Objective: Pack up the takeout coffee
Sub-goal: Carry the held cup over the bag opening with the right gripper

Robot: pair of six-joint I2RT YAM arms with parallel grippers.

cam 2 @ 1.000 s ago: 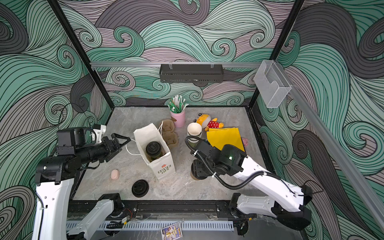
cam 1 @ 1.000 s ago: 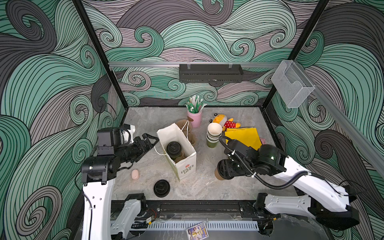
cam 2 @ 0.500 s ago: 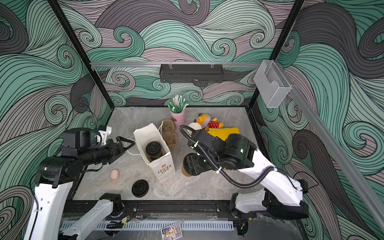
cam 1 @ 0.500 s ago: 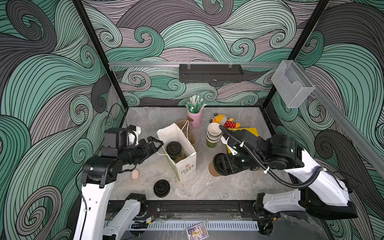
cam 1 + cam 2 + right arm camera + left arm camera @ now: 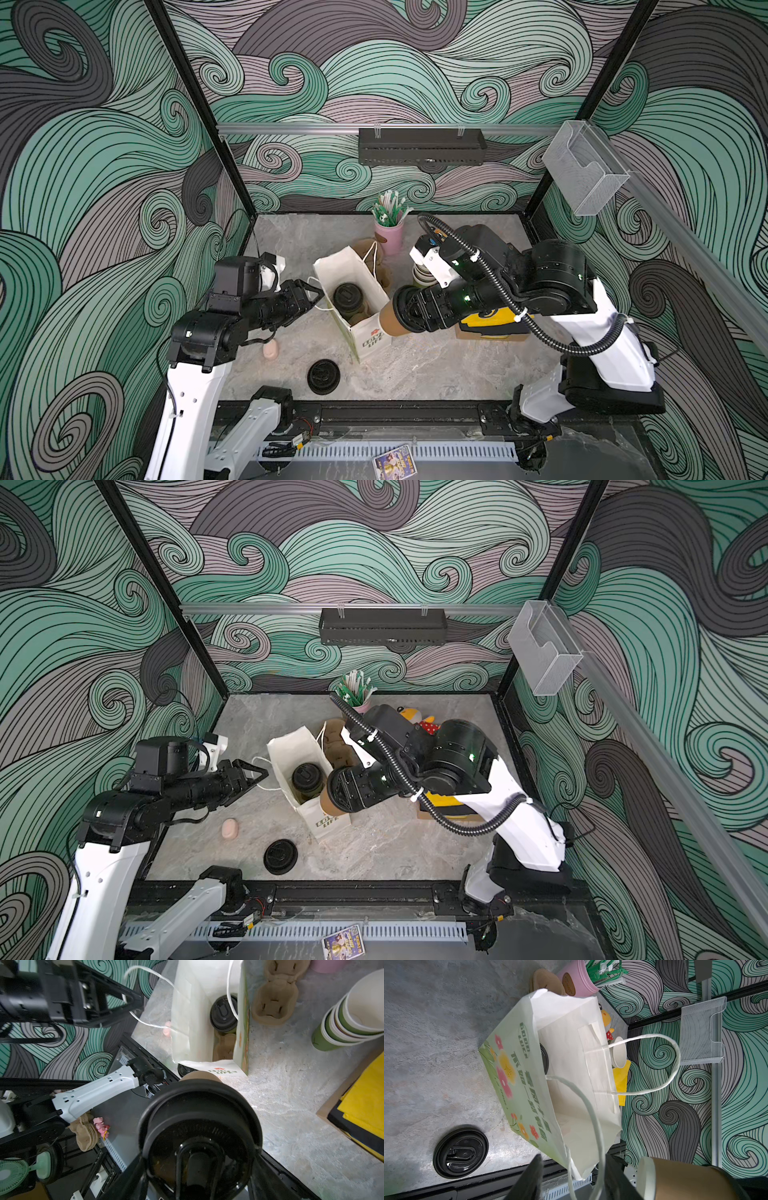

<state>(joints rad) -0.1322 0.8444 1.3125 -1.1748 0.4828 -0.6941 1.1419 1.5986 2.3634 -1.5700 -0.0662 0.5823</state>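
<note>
The white paper bag (image 5: pixel 353 266) (image 5: pixel 291 750) stands open at mid-table. Inside it sits the green cup, one takeout coffee, under its black lid (image 5: pixel 348 297) (image 5: pixel 223 1013). My right gripper (image 5: pixel 409 309) (image 5: pixel 199 1167) is shut on the brown lidded cup (image 5: pixel 388 322) (image 5: pixel 328 804), gripping at the lid (image 5: pixel 199 1126). The cup lies tilted, its base toward the bag's near right corner. My left gripper (image 5: pixel 313 293) (image 5: pixel 573 1163) is at the bag's left handle, open, with the white handle cord (image 5: pixel 591 1118) running between its fingers.
A loose black lid (image 5: pixel 323 376) (image 5: pixel 460 1151) and a small pink lump (image 5: pixel 270 349) lie front left. A stack of lidless cups (image 5: pixel 353 1012), a cardboard carrier (image 5: pixel 274 997), a pink straw holder (image 5: pixel 390 241) and a yellow-topped box (image 5: pixel 494 320) stand behind and to the right.
My right gripper carried the brown cup left, up to the bag's corner, and tilted it. My left gripper stayed at the bag handle and its jaws narrowed around the cord.
</note>
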